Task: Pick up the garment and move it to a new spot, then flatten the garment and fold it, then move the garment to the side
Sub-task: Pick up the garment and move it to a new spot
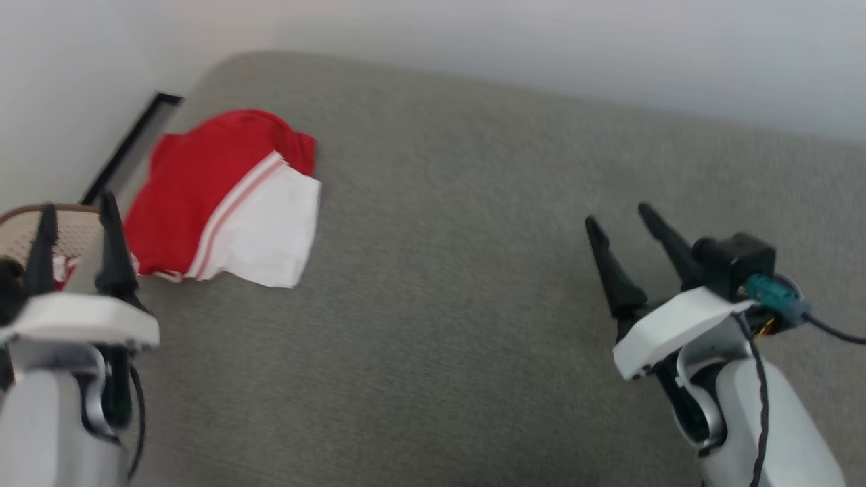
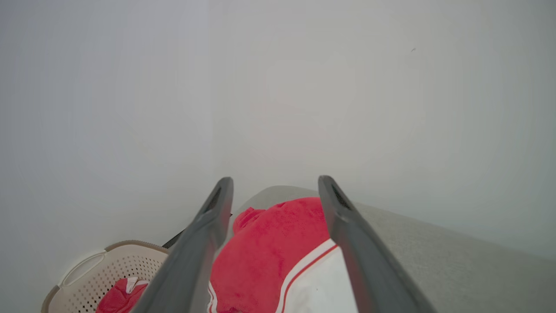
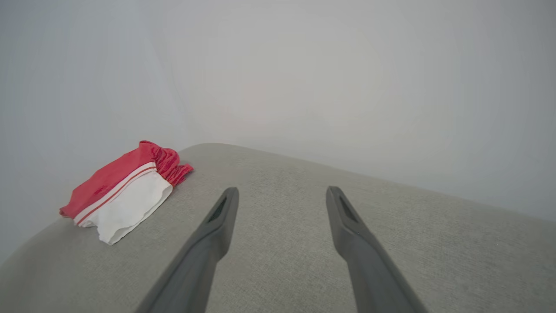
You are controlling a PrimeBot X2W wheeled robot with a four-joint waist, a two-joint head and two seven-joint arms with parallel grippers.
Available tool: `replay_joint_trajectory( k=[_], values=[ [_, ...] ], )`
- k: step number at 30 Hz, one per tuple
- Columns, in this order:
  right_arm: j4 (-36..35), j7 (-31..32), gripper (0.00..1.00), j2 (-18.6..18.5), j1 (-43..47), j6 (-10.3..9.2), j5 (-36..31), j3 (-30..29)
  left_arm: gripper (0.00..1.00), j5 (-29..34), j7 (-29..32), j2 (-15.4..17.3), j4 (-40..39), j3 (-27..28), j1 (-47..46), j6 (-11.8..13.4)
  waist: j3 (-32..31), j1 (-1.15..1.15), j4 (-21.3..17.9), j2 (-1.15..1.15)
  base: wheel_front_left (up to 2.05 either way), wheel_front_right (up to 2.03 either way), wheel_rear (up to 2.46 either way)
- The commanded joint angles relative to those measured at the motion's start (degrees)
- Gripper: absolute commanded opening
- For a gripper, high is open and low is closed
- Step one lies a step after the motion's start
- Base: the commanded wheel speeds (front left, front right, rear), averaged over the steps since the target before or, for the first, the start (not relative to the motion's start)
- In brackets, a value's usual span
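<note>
Garment was found folded-looking, just beside basket. Left gripper and right gripper were spread, empty. Move-aside step was judged done; only arm withdrawal seemed called for.

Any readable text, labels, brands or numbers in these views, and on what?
None can be read.
The garment shows only plain red and white cloth with striped trim.
The laundry basket, the grey upholstered surface and the teal cable connector carry no lettering that can be made out.
</note>
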Motion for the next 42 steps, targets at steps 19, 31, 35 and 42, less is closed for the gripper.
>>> replay_joint_trajectory(
  k=[19,31,35,42],
  values=[
    [-10.65,4.98,1.00,-1.70,-6.73,0.00,-3.99,-3.07,1.00,-4.61,7.42,6.93,41.39,-3.15,-32.74,-4.57,23.26,0.00,-9.08,0.00,0.00,0.00,0.00],
    [-12.91,7.00,1.00,-2.08,-6.98,0.00,-4.49,-2.98,1.00,-8.02,29.25,5.26,58.12,-4.09,-36.29,-4.38,25.13,0.00,-9.42,0.00,0.00,0.00,0.00],
    [-12.79,6.78,1.00,-1.62,-7.16,0.00,-4.37,-3.37,0.00,-8.01,28.60,6.28,58.27,-4.36,-36.95,-4.67,24.91,0.00,-9.89,0.00,0.00,0.00,0.00],
    [-11.40,5.42,1.00,-1.09,-5.63,0.00,-3.60,-4.90,0.00,-7.85,22.02,11.18,53.47,-6.25,-39.67,-5.03,21.81,0.00,-9.79,0.00,0.00,0.00,0.00]
  ],
)
